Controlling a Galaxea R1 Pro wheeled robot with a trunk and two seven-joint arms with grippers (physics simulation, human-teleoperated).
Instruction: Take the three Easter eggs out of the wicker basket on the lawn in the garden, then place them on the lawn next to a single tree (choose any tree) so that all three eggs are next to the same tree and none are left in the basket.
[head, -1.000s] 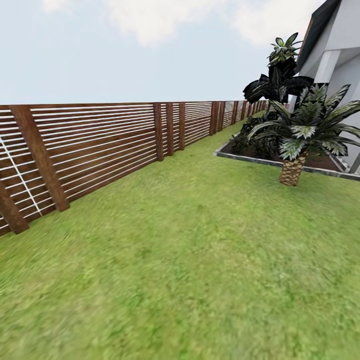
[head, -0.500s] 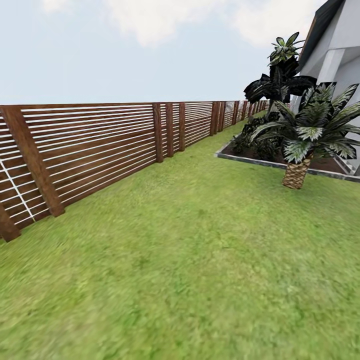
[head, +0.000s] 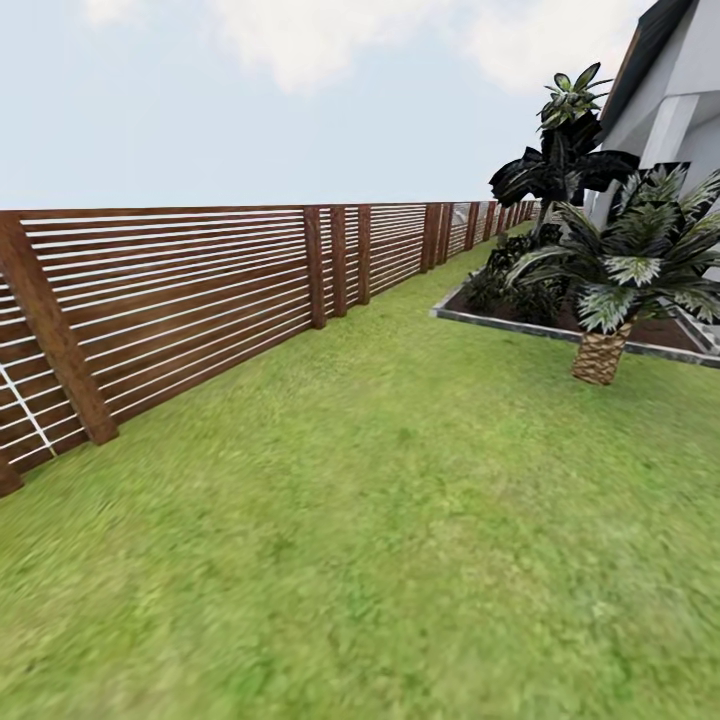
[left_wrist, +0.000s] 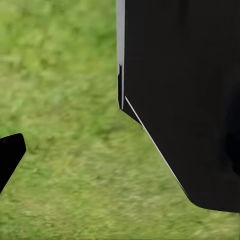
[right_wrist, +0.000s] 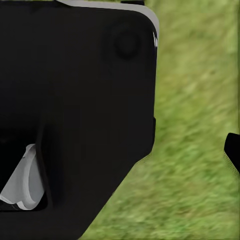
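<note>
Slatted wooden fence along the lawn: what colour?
Brown slatted wooden fence, with pale gaps between slats; clearest in the head view.

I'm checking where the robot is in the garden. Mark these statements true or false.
1. A brown slatted fence runs along the left of the lawn. True.
2. A wicker basket stands on the grass ahead. False: the grass ahead is bare.
3. A short palm with a scaly brown trunk grows at the right. True.
4. The planting bed is edged with red brick. False: a grey kerb borders it.
5. Both wrist views look onto paving. False: grass.
</note>
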